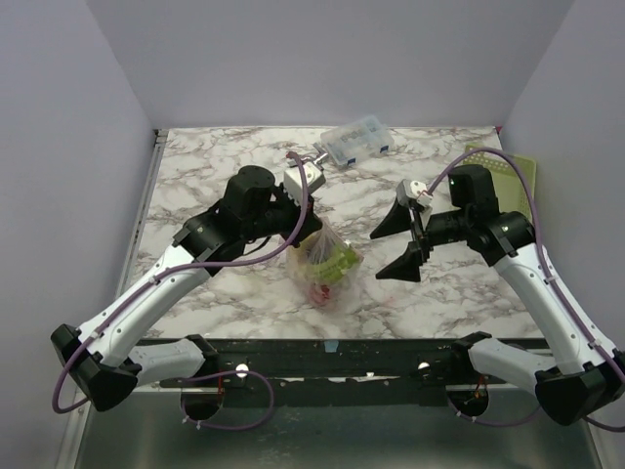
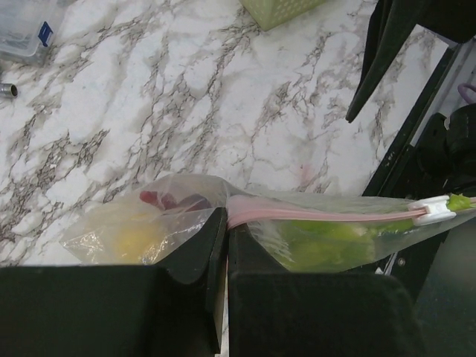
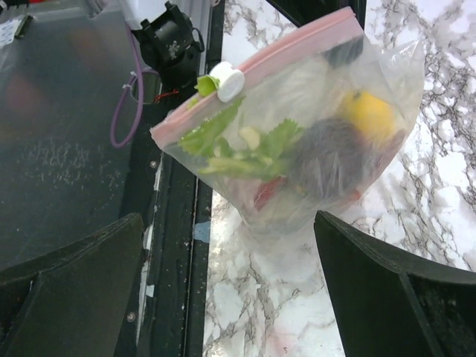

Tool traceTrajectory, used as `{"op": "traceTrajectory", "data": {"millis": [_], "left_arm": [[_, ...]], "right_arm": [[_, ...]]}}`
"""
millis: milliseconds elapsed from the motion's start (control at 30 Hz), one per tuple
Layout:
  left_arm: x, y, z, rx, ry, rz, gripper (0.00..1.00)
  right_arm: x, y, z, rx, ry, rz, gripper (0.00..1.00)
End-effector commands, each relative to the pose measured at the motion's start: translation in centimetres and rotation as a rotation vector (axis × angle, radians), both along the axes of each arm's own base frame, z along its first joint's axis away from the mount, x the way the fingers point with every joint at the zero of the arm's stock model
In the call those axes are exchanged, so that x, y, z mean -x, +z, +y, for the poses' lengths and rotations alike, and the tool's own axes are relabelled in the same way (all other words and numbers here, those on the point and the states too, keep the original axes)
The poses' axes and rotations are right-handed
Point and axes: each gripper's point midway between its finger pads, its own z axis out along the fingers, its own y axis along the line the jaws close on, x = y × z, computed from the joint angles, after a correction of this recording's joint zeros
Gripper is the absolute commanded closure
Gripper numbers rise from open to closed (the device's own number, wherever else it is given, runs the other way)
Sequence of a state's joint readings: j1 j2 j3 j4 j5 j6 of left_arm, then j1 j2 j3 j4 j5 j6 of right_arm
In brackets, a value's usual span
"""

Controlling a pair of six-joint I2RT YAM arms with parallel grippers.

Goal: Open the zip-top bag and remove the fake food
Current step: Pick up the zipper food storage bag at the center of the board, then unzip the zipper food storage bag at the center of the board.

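Note:
The clear zip-top bag point(image 1: 325, 266) hangs over the marble table, its bottom clear of the table. My left gripper point(image 1: 309, 231) is shut on the end of its pink zipper strip point(image 2: 312, 211). In the left wrist view the fingers point(image 2: 195, 249) pinch the bag point(image 2: 141, 230). The white slider point(image 3: 226, 80) sits near the strip's other end. Inside the bag point(image 3: 312, 149) show fake food pieces: a yellow lemon point(image 3: 367, 115), a dark purple piece point(image 3: 335, 152), red pieces point(image 3: 269, 192) and green leaves point(image 3: 223, 134). My right gripper point(image 1: 400, 242) is open and empty, to the right of the bag.
A small clear plastic box point(image 1: 356, 141) with blue latches lies at the back. A small metal fitting point(image 1: 317, 155) lies left of it. A green basket point(image 1: 508, 168) stands at the far right. The table's black front rail point(image 1: 332, 352) runs below the bag.

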State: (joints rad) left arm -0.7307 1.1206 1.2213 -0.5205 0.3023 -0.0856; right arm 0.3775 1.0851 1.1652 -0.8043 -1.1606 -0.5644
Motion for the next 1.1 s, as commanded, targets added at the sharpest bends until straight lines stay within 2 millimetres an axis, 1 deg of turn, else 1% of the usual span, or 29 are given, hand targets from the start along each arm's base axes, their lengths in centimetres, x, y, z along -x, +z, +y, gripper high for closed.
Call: {"op": "traceTrajectory", "data": {"millis": [0, 100, 267, 367, 467, 500, 567, 667, 700, 867, 1067], "left_arm": [[-1.4, 3.3, -1.1, 0.084, 0.091, 0.013, 1.00], [-2.0, 3.8, -1.8, 0.073, 0.123, 0.016, 1.00], [-2.3, 4.0, -2.6, 0.048, 0.150, 0.017, 1.00], [-2.3, 3.8, -2.9, 0.040, 0.154, 0.020, 1.00], [-2.4, 3.8, -3.1, 0.034, 0.163, 0.023, 1.00], [-2.3, 3.7, -3.0, 0.030, 0.166, 0.022, 1.00], [-2.3, 3.6, -3.1, 0.027, 0.168, 0.025, 1.00], [-2.2, 3.6, -3.1, 0.029, 0.168, 0.027, 1.00], [-2.1, 3.6, -3.1, 0.028, 0.167, 0.028, 1.00], [-1.9, 3.6, -3.0, 0.033, 0.162, 0.029, 1.00], [-1.4, 3.8, -3.4, 0.052, 0.140, 0.046, 1.00]], "right_arm": [[-0.9, 2.4, 0.1, -0.029, -0.071, -0.006, 0.00], [-1.5, 2.6, 0.1, -0.029, -0.104, -0.008, 0.00], [-1.4, 3.5, -0.1, -0.038, -0.127, -0.027, 0.01], [-2.5, 4.5, -0.4, -0.027, -0.194, -0.069, 0.03], [-3.9, 5.0, -0.8, -0.012, -0.259, -0.100, 0.11], [-4.1, 5.2, -0.9, -0.012, -0.271, -0.108, 0.15], [-4.4, 5.5, -1.0, -0.012, -0.284, -0.116, 0.24], [-4.7, 5.3, -1.2, -0.007, -0.293, -0.113, 0.46], [-4.8, 5.1, -1.2, -0.002, -0.295, -0.109, 0.48], [-4.9, 3.6, -1.2, 0.015, -0.294, -0.090, 0.48], [-5.0, 2.6, -1.0, 0.019, -0.280, -0.058, 0.49]]}}
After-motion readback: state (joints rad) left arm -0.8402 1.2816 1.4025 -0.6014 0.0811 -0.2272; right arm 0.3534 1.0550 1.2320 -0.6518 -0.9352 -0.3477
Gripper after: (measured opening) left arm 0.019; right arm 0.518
